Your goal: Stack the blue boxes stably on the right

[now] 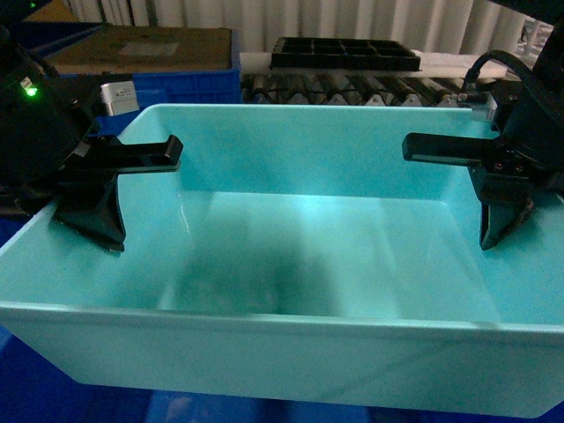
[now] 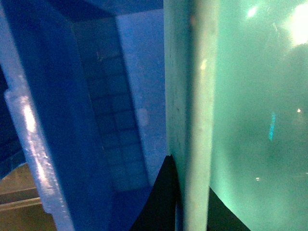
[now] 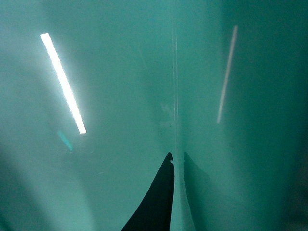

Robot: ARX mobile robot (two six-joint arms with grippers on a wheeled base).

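i see one turquoise tub [image 1: 291,264] filling most of my head view, open side up, its near wall closest to me. my left claw [image 1: 101,198] sits at the tub's left wall, one finger [image 1: 141,152] angled down inside the wall and the other hidden outside it. the left wrist view looks straight along that wall: the rim [image 2: 199,120] runs up the middle with a dark fingertip on either side of it, so this claw straddles the wall, closed down to about the wall's thickness; i can't tell how firmly it bites. my right claw [image 1: 480,194] mirrors this at the tub's right wall, its body [image 1: 445,148] level over the rim and one finger pointing down inside. the right wrist view shows only turquoise plastic [image 3: 120,96] and one fingertip [image 3: 156,202] beside a seam, so i can't tell its grip. under and left of the tub is a royal-blue crate [image 2: 82,144]. a black tray [image 1: 344,53] lies behind, on rollers [image 1: 352,88].
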